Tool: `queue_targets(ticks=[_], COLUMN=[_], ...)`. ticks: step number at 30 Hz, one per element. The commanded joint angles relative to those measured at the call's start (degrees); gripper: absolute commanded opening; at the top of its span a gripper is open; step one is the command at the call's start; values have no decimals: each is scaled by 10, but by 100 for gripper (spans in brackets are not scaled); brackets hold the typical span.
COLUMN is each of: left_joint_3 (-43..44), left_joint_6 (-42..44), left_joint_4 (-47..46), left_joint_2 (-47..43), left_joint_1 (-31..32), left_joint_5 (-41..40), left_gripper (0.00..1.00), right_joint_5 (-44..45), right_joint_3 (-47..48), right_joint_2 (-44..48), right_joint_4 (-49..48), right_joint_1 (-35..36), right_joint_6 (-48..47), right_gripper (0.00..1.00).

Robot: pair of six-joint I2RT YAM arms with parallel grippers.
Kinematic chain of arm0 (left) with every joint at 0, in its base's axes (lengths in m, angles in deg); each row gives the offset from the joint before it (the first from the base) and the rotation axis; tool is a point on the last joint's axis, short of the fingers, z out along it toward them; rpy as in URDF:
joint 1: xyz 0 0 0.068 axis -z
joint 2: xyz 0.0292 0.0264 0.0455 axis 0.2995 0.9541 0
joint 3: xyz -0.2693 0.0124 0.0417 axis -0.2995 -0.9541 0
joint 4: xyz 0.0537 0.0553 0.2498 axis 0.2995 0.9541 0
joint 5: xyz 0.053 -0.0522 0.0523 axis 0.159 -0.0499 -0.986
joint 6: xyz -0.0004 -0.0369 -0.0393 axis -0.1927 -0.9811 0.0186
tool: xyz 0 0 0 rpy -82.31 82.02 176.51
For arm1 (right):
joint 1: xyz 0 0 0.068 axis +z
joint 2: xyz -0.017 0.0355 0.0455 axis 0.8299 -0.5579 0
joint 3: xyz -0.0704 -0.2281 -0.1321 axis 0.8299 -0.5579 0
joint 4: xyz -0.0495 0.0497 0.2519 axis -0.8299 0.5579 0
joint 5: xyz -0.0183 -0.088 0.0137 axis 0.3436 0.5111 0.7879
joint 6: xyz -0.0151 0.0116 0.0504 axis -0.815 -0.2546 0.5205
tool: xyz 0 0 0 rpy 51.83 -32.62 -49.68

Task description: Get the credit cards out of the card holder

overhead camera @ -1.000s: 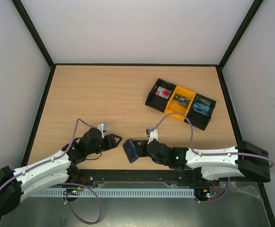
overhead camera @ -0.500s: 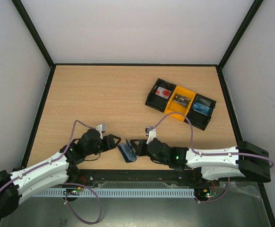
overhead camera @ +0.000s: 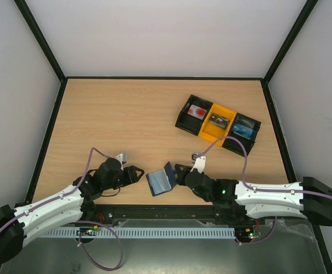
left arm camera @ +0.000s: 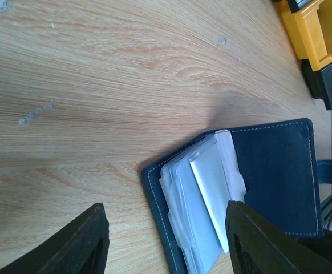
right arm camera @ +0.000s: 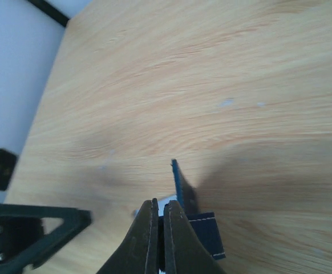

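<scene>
card holder (overhead camera: 160, 181) between left claw (overhead camera: 142, 173) and right claw (overhead camera: 179, 172), tray (overhead camera: 186, 127) behind

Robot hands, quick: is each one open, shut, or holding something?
Left gripper: open, holding nothing.
Right gripper: shut on the card holder, pinching its edge.

The white-shelled left arm (overhead camera: 52, 204) and its twin, the right arm (overhead camera: 271, 194), have glossy white segments between bulky black joint housings. A thin mauve cable (overhead camera: 90, 160) loops along each. The left gripper (overhead camera: 142, 174) and the right gripper (overhead camera: 178, 174) have matte black wedge-shaped fingers (left arm camera: 92, 242) and small white brackets (overhead camera: 199, 162).
</scene>
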Motion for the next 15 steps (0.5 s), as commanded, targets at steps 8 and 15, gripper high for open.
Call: queue_targets(ticks=[8,15], left_joint_3=[-50,-50], left_joint_6=[-36,-37], left_joint_4=[-133,-224], left_joint_2=[32,110], left_joint_1=[1,17], left_joint_5=[70,63], left_gripper=[55,53], right_joint_5=[45,45], right_joint_3=[-132,-147], right_joint_2=[75,101], right_joint_4=[68,82], right_joint_1=[-12,-12], right_joint_6=[98,105], right_gripper=[2,2])
